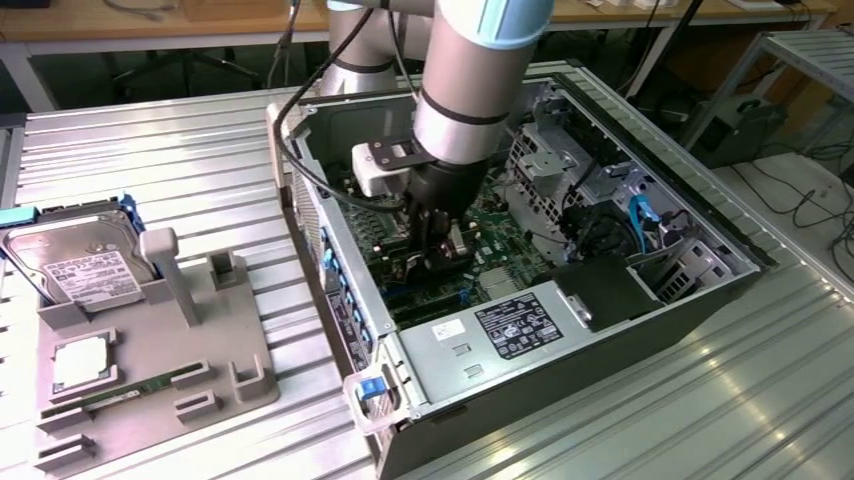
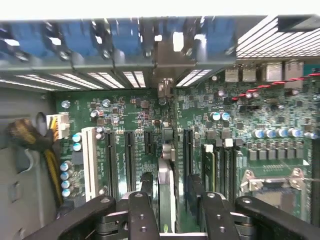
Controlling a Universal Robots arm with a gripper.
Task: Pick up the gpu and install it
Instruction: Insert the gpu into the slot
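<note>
Reaching into the computer case (image 1: 694, 290), the gripper (image 2: 172, 210) has the gpu (image 2: 166, 187) edge-on between its open fingers (image 2: 141, 215), long axis parallel to the motherboard (image 2: 130, 115) slots directly below.

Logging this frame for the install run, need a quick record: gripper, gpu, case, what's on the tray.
gripper: inside the open PC case, part open around the gpu
gpu: edge-on between the open fingers, above the motherboard, in line with the expansion slots
seating: cannot tell whether it is in a slot yet
parts tray: on the exterior view's left, beside the case
hard drive: upright in the tray
RAM stick: lying in the tray
</note>
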